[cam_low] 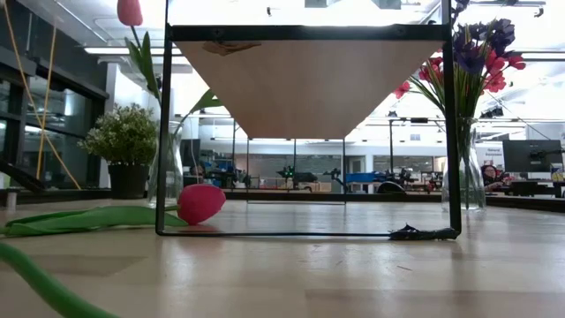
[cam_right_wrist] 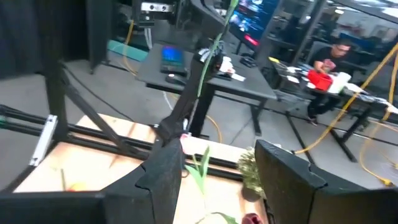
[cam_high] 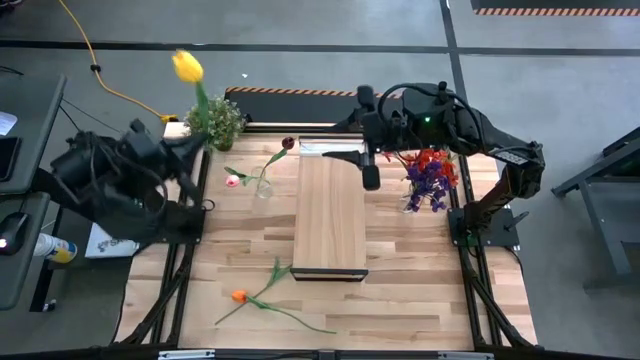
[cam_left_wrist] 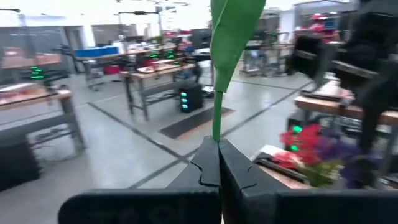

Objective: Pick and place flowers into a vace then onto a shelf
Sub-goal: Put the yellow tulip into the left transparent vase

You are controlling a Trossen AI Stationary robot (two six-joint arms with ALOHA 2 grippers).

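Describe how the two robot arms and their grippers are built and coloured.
Both arms are black, made of chunky jointed segments. The right arm carries looping black cables, a small green light and a pale label strip near its elbow. The left arm is bulkier, all dark. The left gripper has flat matte-black jaws with notched inner edges; the right gripper has broad, angular black jaws.

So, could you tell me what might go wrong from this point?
The left claw is shut on only the thin stem of the yellow tulip, held high, so the flower could pivot or slip. The small glass vase already holds a pink-headed stem that leans out; lowering another in might tip it. The right claw hangs open near the shelf.
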